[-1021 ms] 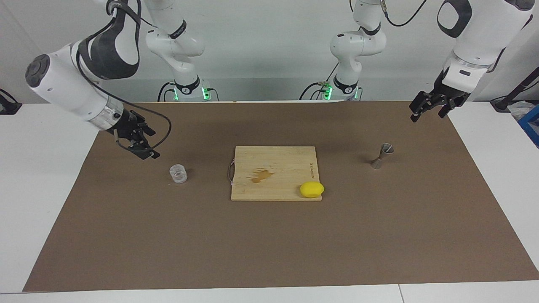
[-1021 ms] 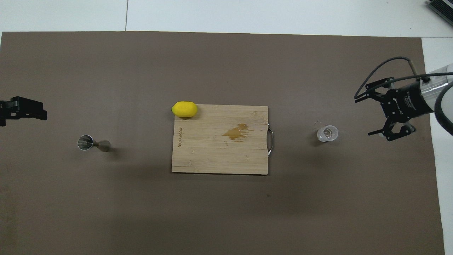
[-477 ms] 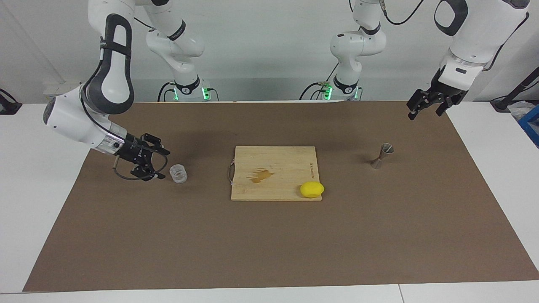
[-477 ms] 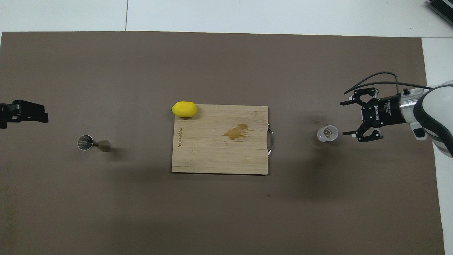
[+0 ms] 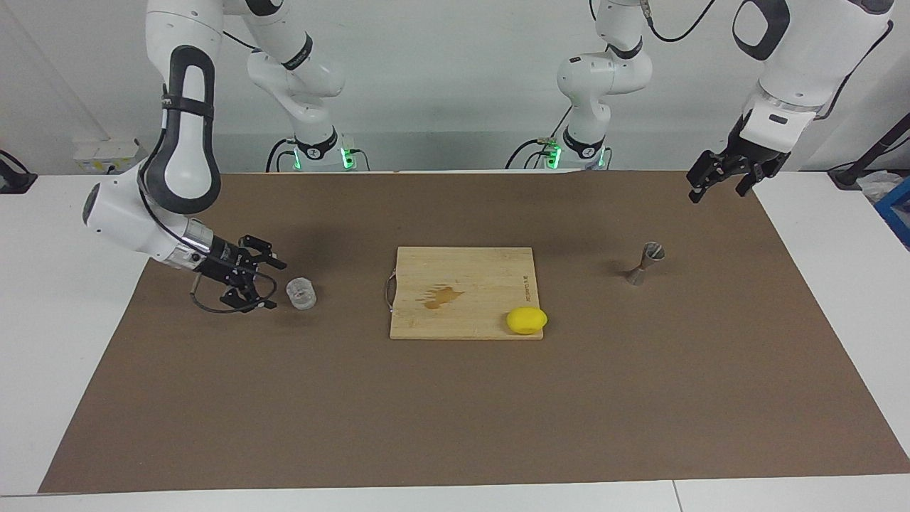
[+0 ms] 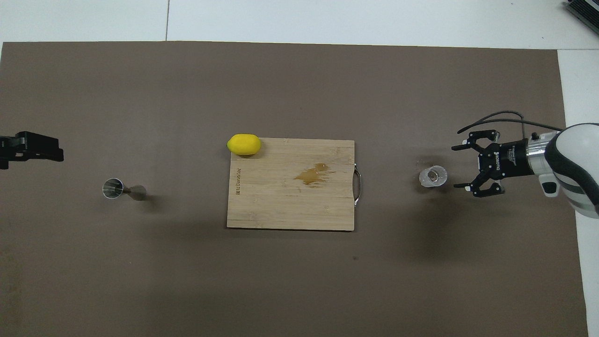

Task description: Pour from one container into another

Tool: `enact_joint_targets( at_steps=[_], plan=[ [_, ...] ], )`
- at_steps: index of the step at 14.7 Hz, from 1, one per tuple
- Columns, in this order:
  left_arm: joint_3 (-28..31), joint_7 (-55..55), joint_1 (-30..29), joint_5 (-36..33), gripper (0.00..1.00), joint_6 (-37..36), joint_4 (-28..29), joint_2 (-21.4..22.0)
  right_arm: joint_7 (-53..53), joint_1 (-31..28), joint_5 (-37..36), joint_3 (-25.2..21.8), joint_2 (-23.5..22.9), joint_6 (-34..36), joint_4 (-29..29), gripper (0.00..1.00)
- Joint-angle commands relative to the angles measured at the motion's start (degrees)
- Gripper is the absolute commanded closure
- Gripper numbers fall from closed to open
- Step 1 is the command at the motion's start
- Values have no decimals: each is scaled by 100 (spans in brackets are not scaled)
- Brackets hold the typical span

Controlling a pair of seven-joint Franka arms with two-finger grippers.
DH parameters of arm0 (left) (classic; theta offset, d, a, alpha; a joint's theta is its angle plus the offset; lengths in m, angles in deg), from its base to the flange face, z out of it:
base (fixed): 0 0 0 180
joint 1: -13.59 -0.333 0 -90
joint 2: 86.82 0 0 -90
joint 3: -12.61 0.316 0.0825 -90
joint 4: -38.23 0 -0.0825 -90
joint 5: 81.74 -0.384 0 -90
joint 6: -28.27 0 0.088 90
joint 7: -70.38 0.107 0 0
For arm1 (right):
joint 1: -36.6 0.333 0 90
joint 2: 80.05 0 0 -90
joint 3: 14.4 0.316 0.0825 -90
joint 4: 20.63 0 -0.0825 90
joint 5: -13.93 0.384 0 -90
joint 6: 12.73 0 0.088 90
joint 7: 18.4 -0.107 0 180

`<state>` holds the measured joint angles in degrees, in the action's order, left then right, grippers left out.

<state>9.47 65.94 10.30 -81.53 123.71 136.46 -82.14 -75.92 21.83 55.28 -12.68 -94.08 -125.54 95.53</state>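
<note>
1. Right gripper point(image 5: 269, 284) is low and tilted mostly downward over the mat at the right arm's end of the table, jaws spread wide, empty, fingertips aimed at the glass point(image 5: 301, 293). A second ago it hung higher and tilted downward, with clear space between it and the glass; since then it has dropped, turned and closed in, and the last half second brought a further drop.

2. Glass: upright on the brown mat point(image 5: 455, 412), just beside the open fingertips and not yet between them. It has not shifted. The overhead view shows one fingertip point(image 6: 457, 186) close to its rim while the other stands farther from the robots, so the mouth of the gripper is not quite centred on the glass.

3. Meaning for the task: the reach looks nearly done. My reading is that a short slide forward, then a squeeze, comes next; a glancing touch by one fingertip could tip or push the glass.

4. Cutting board point(image 5: 462, 291) in the middle carries a brownish stain and a lemon point(image 5: 527, 320) at one corner; neither has moved.

5. Metal cup point(image 5: 645, 263) stands upright toward the left arm's end, well apart from the glass.

6. Left gripper point(image 5: 716, 186) waits in the air above the mat's edge near that cup, open and empty.
</note>
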Motion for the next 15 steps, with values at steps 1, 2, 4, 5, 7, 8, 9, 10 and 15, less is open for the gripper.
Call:
enact_joint_targets(
  at_steps=[1,2,4,5,7,8,9,10,15],
  plan=[
    [33,84,-31,83,0,98,222,182,792,-298,347,56,-318,-13,179,0],
    [42,206,-39,171,0,133,328,209,1064,-325,426,56,-442,-13,179,0],
    [51,836,-135,416,0,151,399,200,1207,-264,541,56,-496,-30,232,0],
    [51,1179,-284,705,0,255,529,200,1208,-220,550,56,-513,-65,258,0],
    [51,1812,-469,1163,0,545,811,209,1269,-168,847,56,-539,-170,424,0],
    [51,2137,-540,1339,0,607,882,191,1321,-158,892,56,-522,-284,512,0],
    [51,2645,-662,1619,0,625,961,148,1339,-150,919,74,-513,-338,566,0],
    [51,3120,-803,1874,0,643,1022,113,1339,-71,980,65,-504,-338,575,0],
    [51,5485,-1181,2858,0,625,1216,-230,1506,78,1094,65,-504,-347,584,0]
  ],
)
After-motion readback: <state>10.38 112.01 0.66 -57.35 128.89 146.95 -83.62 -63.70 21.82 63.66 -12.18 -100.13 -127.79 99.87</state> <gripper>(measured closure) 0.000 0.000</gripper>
